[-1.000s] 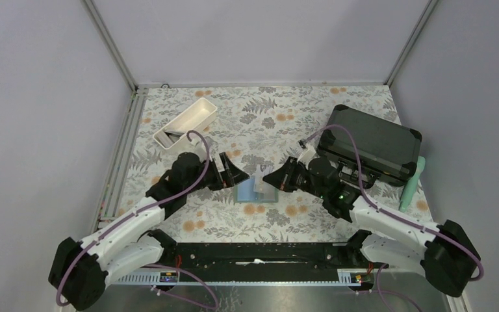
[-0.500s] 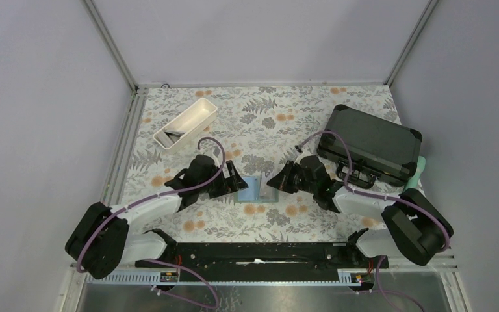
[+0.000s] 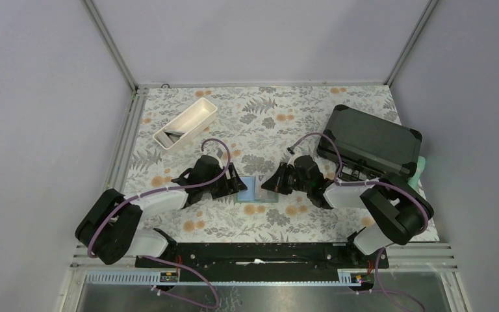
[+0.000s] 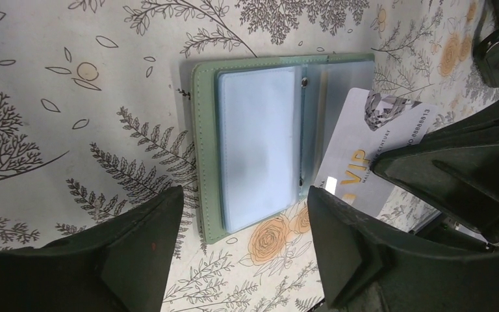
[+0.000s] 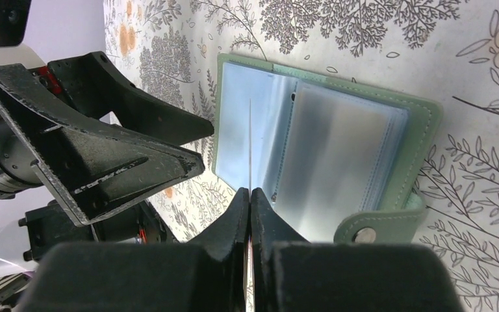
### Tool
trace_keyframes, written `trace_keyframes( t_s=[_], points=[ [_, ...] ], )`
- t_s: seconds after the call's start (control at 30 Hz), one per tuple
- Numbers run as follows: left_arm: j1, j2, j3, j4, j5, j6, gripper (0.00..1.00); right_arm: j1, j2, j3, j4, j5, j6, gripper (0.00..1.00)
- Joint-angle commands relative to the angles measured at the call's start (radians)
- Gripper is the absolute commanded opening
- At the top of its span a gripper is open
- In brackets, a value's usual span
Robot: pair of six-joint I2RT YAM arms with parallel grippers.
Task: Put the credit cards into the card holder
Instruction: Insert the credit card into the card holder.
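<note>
The card holder (image 3: 258, 190) lies open on the floral table, sage-green with pale blue pockets (image 4: 260, 143). My right gripper (image 5: 250, 192) is shut on a credit card (image 4: 364, 156), greyish white with gold "VIP" lettering. In the right wrist view the card shows edge-on as a thin line (image 5: 250, 143) over the open pockets (image 5: 338, 156). Whether its far edge is inside a pocket I cannot tell. My left gripper (image 4: 245, 195) is open, its fingers (image 4: 149, 234) standing either side of the holder's near edge. In the top view the left gripper (image 3: 237, 185) and the right gripper (image 3: 269, 184) flank the holder.
A white oblong tray (image 3: 185, 122) with dark items inside stands at the back left. A large black hard case (image 3: 371, 144) sits at the right, with a teal object (image 3: 414, 179) beside it. A metal rail (image 3: 122, 149) runs along the table's left edge.
Both grippers have come lower and closer to the card holder. The left jaws have narrowed a little. The card has stayed in the right gripper and now reaches the open pockets.
</note>
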Motion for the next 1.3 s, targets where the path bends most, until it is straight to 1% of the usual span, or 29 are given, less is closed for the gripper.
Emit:
trace_keyframes(
  t_s=[0.0, 0.23, 0.7, 1.27],
  points=[
    [0.005, 0.018, 0.028, 0.032, -0.035, 0.03, 0.7, -0.006, 0.028, 0.04, 0.075, -0.024, -0.004, 0.0],
    [0.006, 0.015, 0.025, 0.02, -0.055, 0.034, 0.62, -0.009, 0.07, 0.055, 0.081, -0.016, -0.007, 0.0],
    [0.006, 0.036, 0.026, 0.019, -0.058, 0.048, 0.57, -0.011, 0.119, 0.063, 0.09, -0.021, -0.011, 0.0],
    [0.006, 0.071, 0.04, 0.028, -0.034, 0.056, 0.49, -0.009, 0.195, 0.063, 0.158, -0.048, 0.066, 0.0]
  ],
)
